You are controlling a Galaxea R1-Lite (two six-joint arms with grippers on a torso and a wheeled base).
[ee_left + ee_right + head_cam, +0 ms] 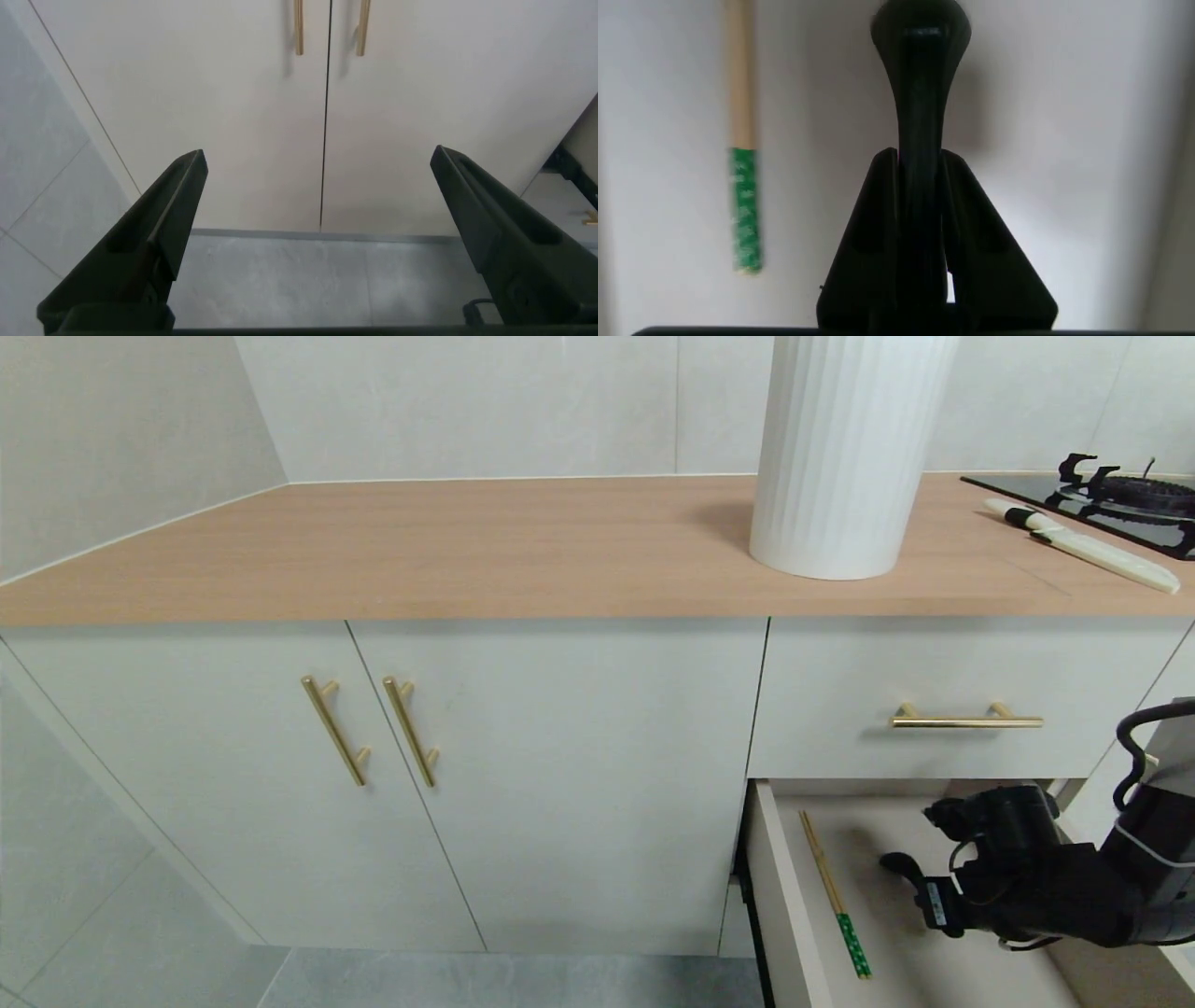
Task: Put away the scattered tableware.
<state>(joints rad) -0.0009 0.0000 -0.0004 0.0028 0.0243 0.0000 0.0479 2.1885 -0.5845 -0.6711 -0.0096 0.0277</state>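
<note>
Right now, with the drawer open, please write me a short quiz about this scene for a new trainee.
1. True or false: the chopsticks lie inside the open drawer.
2. Which pincer is open? A) left pincer B) right pincer C) both
3. Fill in: the knife lies on the counter, right of the white ribbed container and beside the ____.
Key: 1 true; 2 A, the right pincer is shut on a black utensil; 3 stove.
</note>
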